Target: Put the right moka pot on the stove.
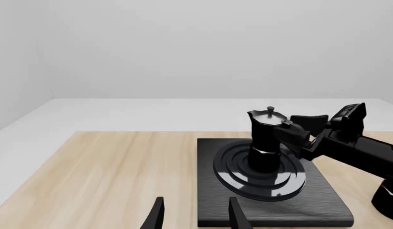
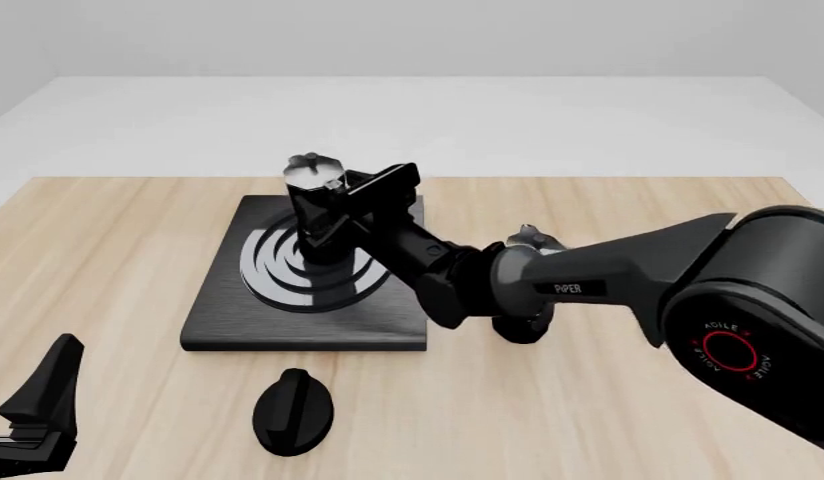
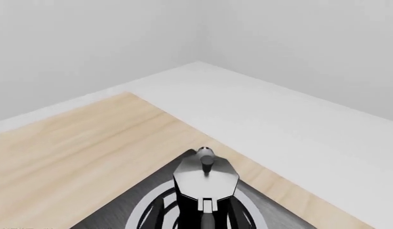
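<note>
Front view shows us the right gripper (image 2: 335,212) open around the handle of the right moka pot (image 2: 313,215), which stands upright on the burner rings of the stove (image 2: 239,310). Our right arm hides most of a second pot (image 2: 531,239) behind it. Our left gripper (image 2: 39,400) sits open, cut off at the frame edge, near a black knob (image 2: 293,411) on the surface (image 2: 586,400).
</note>
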Tool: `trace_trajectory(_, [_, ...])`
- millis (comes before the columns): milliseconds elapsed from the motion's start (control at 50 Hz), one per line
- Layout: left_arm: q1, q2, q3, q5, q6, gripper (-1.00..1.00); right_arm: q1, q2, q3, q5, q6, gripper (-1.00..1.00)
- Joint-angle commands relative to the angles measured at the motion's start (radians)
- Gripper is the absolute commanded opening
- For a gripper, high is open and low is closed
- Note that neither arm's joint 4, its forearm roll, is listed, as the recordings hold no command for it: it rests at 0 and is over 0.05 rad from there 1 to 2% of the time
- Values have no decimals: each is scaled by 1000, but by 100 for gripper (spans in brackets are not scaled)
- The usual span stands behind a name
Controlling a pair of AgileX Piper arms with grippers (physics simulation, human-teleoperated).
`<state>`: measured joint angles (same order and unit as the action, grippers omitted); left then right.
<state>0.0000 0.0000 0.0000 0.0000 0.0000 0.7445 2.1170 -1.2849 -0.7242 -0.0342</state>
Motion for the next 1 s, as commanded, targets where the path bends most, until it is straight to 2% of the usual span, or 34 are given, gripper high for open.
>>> trace_trajectory(20, [0, 0, 0, 0, 0, 100, 26, -103, 81, 2, 5, 100])
trace_trajectory(580, [0, 0, 0, 0, 0, 100, 53, -410, 300, 42, -7, 100])
trace_trajectory(1000, [0, 0, 0, 0, 0, 100, 53, -608, 391, 169, -44, 100])
